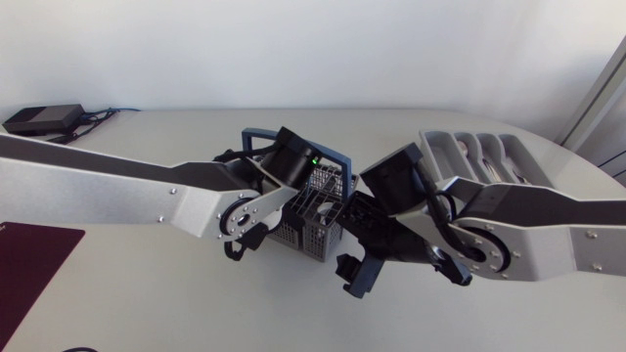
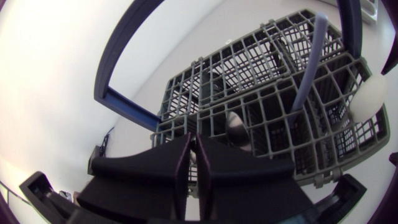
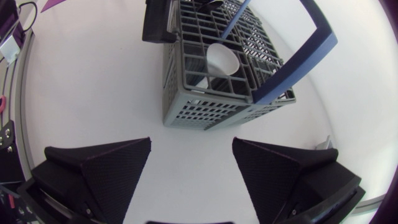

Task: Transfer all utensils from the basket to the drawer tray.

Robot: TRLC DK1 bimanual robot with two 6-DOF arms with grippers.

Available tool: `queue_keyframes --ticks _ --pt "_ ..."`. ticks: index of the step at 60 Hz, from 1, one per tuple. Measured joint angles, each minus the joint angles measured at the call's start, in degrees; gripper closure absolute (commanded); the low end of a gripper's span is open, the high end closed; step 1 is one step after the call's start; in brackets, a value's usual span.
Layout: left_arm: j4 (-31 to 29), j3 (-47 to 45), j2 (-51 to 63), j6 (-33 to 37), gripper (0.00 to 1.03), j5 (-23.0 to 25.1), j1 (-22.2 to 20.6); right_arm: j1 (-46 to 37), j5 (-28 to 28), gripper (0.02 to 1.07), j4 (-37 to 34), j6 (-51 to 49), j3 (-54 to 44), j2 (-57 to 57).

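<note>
Left gripper: clamped tight on the rim of the basket, mid-bench
Right gripper: fingers wide apart, holding nothing, just beside the basket
White spoon: sitting in the basket
Drawer tray: behind the right arm

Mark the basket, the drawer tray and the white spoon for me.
basket [image 3: 205,113]: right wrist view, on its grey mesh side wall.
drawer tray [image 1: 433,147]: head view, on its left end wall.
white spoon [image 3: 222,60]: right wrist view, on its bowl, inside the basket.
</note>
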Motion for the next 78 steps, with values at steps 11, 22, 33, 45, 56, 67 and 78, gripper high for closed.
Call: queue_keyframes --ticks 11,22,33,45,56,67,78 --pt "0.2 -1.3 -1.2 0.6 1.0 0.0 -1.0 -0.1 0.0 0.12 1.9 0.0 0.0 1.0" --pt "0.6 -2.4 -3.1 1.7 1.0 0.0 -1.8 -0.5 0.0 0.12 3.2 0.0 0.2 3.7" --pt "0.6 -2.7 -4.2 1.8 1.0 0.2 -2.4 -1.2 0.0 0.12 4.1 0.0 0.3 5.0" --pt "0.6 -2.7 -4.4 2.7 1.0 0.2 -2.8 -1.6 0.1 0.12 4.0 0.0 0.5 5.1" --pt "0.7 -2.7 -4.7 3.0 1.0 0.2 -2.9 -1.6 0.2 0.12 4.0 0.0 0.5 5.1" --pt "1.2 -2.7 -5.3 3.3 1.0 -0.7 -3.8 -1.6 0.2 0.12 4.1 0.0 0.5 5.7" --pt "2.7 -2.7 -6.7 4.5 1.0 -1.4 -5.0 -1.9 0.2 0.12 4.7 0.0 0.6 6.8"
